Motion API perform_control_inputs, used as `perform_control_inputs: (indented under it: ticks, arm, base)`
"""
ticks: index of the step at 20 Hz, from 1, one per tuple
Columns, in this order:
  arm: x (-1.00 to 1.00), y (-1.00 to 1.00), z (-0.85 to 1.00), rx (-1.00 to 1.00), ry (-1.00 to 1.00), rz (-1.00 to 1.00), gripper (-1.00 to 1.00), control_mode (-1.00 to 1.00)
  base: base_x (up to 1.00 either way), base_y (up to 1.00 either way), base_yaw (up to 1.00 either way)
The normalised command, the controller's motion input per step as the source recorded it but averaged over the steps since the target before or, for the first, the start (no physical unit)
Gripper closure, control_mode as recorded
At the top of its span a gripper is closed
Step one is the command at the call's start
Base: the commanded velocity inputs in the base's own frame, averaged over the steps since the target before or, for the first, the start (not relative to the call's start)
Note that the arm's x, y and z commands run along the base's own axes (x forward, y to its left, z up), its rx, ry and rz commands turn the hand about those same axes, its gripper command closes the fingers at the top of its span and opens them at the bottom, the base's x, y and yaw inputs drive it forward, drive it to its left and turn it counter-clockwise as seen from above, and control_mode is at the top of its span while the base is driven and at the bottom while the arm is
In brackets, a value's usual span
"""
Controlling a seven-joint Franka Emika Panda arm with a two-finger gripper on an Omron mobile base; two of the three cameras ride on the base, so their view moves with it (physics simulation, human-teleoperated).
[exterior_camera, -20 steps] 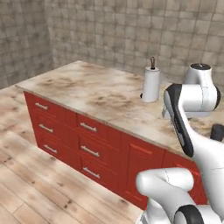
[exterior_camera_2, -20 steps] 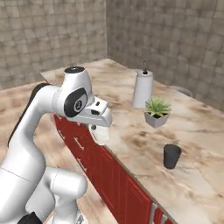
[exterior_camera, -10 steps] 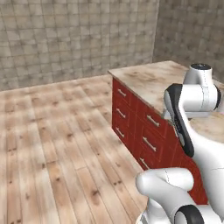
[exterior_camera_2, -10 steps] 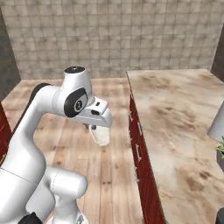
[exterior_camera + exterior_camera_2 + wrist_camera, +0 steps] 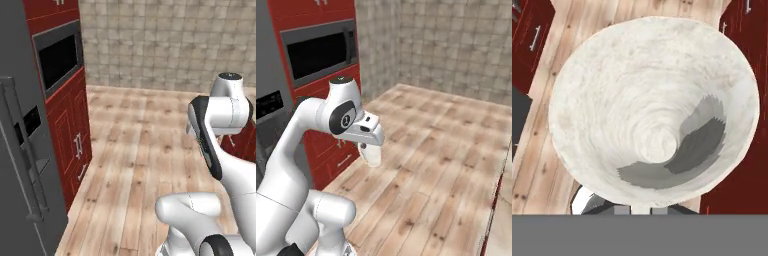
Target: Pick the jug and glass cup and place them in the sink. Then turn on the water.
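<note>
In the left base view the arm (image 5: 220, 130) rises at 4 o'clock, its elbow bent over a wood floor (image 5: 145, 165). A grey fridge (image 5: 20, 150) stands at 9 o'clock, with red cabinets (image 5: 70, 125) and a dark oven (image 5: 60, 57) just beyond it. A tiled wall (image 5: 170, 45) runs across 12 o'clock.

In the right base view the arm climbs from 7 o'clock and its hand reaches toward the centre. The gripper (image 5: 368, 150) hangs below the hand, clenched on the jug (image 5: 371, 156), which is held in the air over the floor, well apart from the cabinets at 9 o'clock. The jug's long axis runs close to vertical, top under the hand and base toward the floor (only its pale lower body shows clearly below the hand). The oven sits at 10 o'clock, the wall at 1 o'clock.

In the hand view the jug's wide rim faces the camera, so the view runs straight down its long axis into the pale tapering inside, with a grey shadow patch at 5 o'clock. Floor boards show at 12 and 8 o'clock, red cabinet fronts at 3 and 10 o'clock.
</note>
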Motion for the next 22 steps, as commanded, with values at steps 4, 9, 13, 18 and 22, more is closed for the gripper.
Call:
perform_control_inputs:
  ticks: [4,9,13,18,22]
  arm:
    - [0.00,0.00,0.00,0.00,0.00,0.00,1.00,1.00]
    - [0.00,0.00,0.00,0.00,0.00,0.00,1.00,1.00]
    - [0.00,0.00,0.00,0.00,0.00,0.00,1.00,1.00]
    - [0.00,0.00,0.00,0.00,0.00,0.00,1.00,1.00]
    - [0.00,0.00,0.00,0.00,0.00,0.00,1.00,1.00]
  base:
    - [0.00,0.00,0.91]
    - [0.00,0.00,0.90]
    - [0.00,0.02,0.89]
    - [0.00,0.27,0.83]
    - [0.00,0.32,0.81]
